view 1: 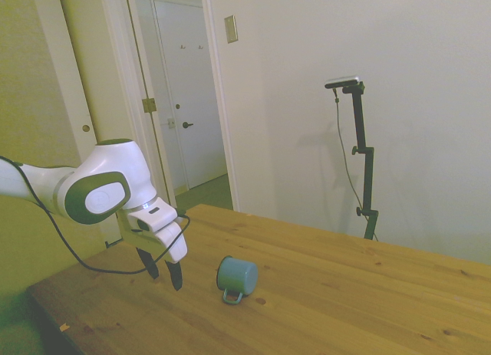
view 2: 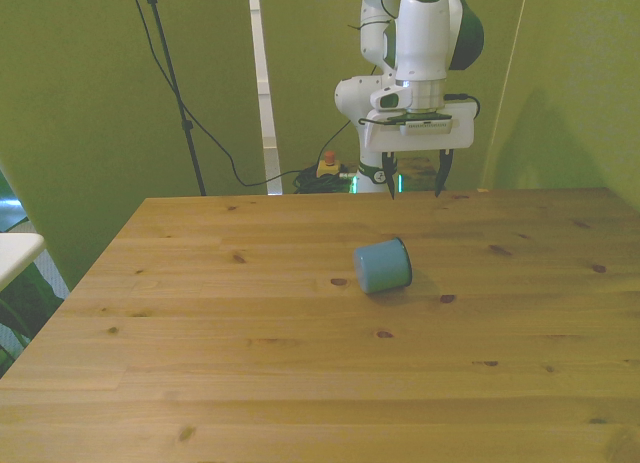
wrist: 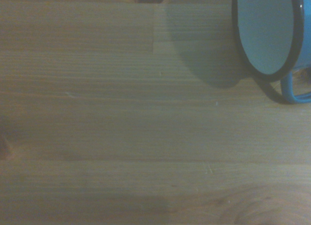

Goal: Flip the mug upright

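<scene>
In the side view the gripper hangs wide and empty at lower left, just above the counter, while the mug lies on its side near the frame's middle bottom, mouth turned toward the gripper and handle down on the wood. In the front view the mug sits right of centre, below the gripper and apart from it. The wrist view catches the dark rim at upper right, so this looks like the approach; next the gripper must close in and take the rim or wall to tip it up.
</scene>
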`<move>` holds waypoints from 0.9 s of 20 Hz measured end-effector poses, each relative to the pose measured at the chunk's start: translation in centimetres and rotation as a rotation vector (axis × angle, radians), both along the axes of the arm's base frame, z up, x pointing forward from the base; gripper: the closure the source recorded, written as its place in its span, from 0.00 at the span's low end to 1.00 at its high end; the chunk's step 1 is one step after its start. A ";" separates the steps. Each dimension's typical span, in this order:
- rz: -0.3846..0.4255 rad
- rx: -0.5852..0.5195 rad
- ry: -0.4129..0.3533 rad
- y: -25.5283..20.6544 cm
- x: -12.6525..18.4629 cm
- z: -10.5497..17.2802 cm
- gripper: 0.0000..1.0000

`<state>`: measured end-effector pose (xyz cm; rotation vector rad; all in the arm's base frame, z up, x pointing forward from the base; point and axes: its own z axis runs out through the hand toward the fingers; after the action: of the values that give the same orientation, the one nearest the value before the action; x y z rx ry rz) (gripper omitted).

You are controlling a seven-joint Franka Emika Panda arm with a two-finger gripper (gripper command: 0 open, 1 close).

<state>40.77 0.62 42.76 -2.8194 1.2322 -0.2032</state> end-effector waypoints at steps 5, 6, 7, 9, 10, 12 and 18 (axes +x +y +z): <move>0.018 -0.007 -0.013 -0.1 0.4 0.6 0.00; 0.020 -0.018 -0.020 -0.2 0.6 1.0 0.00; 0.020 -0.035 -0.026 -0.4 0.8 1.3 0.00; 0.010 -0.087 -0.038 -0.7 1.4 2.0 0.00; 0.000 -0.121 -0.041 -0.9 1.8 2.1 0.00; -0.021 -0.187 -0.043 -1.2 3.0 2.2 0.00; -0.052 -0.334 -0.070 -0.7 8.5 2.1 0.00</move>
<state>49.23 -0.12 44.88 -3.0214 1.3712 -0.5537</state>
